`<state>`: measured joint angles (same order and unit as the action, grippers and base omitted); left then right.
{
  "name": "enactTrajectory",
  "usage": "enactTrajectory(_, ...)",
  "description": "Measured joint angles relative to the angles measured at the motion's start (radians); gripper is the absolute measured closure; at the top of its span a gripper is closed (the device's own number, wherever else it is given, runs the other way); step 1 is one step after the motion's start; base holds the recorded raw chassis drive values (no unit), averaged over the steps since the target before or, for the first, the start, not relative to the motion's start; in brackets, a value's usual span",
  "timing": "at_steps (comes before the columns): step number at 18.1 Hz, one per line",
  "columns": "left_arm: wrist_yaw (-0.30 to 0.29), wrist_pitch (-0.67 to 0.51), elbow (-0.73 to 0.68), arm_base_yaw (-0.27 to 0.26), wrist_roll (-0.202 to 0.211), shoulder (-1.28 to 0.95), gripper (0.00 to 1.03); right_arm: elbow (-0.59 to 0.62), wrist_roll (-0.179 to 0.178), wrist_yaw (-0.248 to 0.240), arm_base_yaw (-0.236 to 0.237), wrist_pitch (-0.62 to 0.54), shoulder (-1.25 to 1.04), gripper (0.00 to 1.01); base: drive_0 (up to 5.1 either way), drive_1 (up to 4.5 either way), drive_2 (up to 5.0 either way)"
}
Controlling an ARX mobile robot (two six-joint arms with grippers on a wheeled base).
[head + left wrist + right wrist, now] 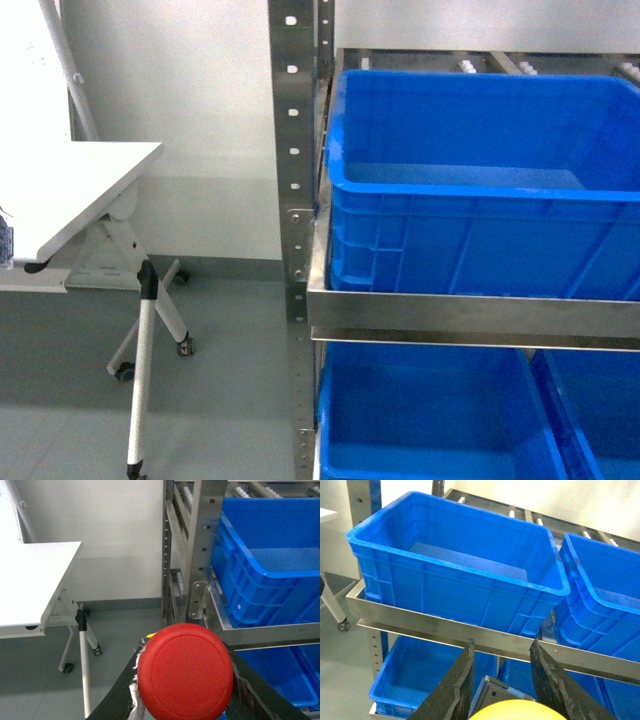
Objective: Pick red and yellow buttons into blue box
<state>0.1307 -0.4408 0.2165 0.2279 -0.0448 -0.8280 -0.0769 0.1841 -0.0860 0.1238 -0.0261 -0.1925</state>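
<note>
The left gripper (185,680) clenches the round red plastic button (185,678); the large blue plastic crate (270,570) sits at its 2 o'clock. The right gripper (502,680) grasps the yellow-capped button (512,712), with that crate (460,575) on the steel rack shelf (445,632) at 12 o'clock.

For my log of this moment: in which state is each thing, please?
red button: held between the left gripper fingers
yellow button: held in the right gripper
blue box: on the upper shelf, looks empty
lower crate: on the shelf below, no contents visible
white table: level
</note>
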Motion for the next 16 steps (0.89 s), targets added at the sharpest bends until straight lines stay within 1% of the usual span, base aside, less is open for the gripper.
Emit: enactTrajectory(16, 0.000, 0.000, 0.000, 0.000, 0.000, 0.001, 0.71, 0.000, 0.000, 0.000, 0.000, -0.001, -0.002, 0.71, 4.9, -2.43, -2.4)
